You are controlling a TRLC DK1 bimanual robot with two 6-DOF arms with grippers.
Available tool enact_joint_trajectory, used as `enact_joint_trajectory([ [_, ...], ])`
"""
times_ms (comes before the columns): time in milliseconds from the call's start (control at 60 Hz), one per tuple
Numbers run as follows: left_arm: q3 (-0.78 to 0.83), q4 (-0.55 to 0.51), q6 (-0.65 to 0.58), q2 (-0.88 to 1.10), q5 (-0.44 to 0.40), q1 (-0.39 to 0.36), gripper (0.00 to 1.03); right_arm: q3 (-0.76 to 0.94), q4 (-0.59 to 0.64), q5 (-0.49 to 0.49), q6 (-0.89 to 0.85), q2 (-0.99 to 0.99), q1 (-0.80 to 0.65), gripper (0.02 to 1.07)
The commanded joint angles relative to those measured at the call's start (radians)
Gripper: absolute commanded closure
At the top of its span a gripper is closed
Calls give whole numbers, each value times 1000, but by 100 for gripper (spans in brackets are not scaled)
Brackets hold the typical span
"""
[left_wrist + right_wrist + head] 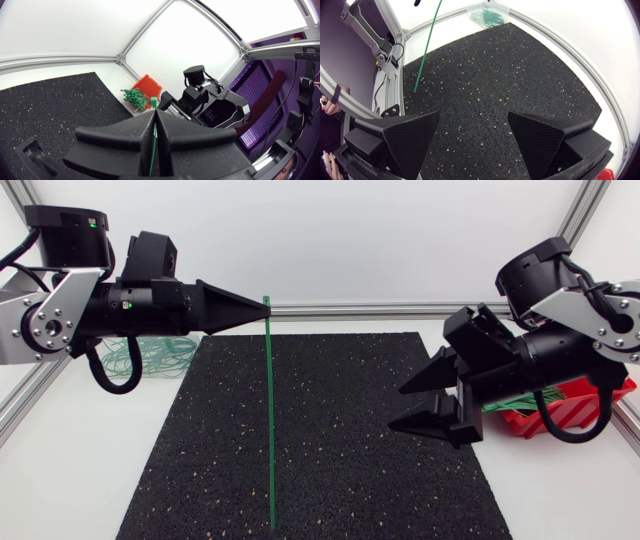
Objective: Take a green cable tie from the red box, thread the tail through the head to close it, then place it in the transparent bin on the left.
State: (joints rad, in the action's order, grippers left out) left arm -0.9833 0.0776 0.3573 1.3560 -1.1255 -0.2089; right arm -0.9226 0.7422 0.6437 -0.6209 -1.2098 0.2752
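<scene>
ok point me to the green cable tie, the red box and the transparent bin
green cable tie [270,420], head view, middle of its straight strap
red box [151,85], left wrist view, its red side wall
transparent bin [503,11], right wrist view, its clear wall near a corner

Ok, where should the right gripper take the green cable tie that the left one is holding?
Take the cable tie on its free long stretch, near the lower tip, coming in from the right gripper's own side. The left gripper is shut on the upper end only, so the strip runs straight and bare below it, and the right gripper stands open beside it.
</scene>
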Motion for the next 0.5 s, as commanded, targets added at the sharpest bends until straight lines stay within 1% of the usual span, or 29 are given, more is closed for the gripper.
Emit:
enact_joint_trajectory([
  [0,-41,-16,-34,22,-20,20,99,-2,29,-21,-65,1,21,7],
  [83,-69,-65,-58,31,-22,22,99,13,20,-22,-119,-14,9,7],
  [150,-110,-168,-126,46,-22,20,99,54,-60,-59,-177,3,7,7],
  [217,-140,-226,-161,63,-22,20,99,77,-142,-99,-198,12,13,7],
  [317,-149,-234,-164,71,-22,23,99,87,-167,-167,-301,7,33,7],
  [383,-155,-234,-164,77,-22,23,99,99,-188,-236,-364,3,59,7],
  [433,-161,-239,-164,83,-20,23,99,93,-187,-256,-389,-4,67,7],
  [483,-166,-239,-164,86,-19,23,99,90,-178,-302,-415,0,87,7],
])
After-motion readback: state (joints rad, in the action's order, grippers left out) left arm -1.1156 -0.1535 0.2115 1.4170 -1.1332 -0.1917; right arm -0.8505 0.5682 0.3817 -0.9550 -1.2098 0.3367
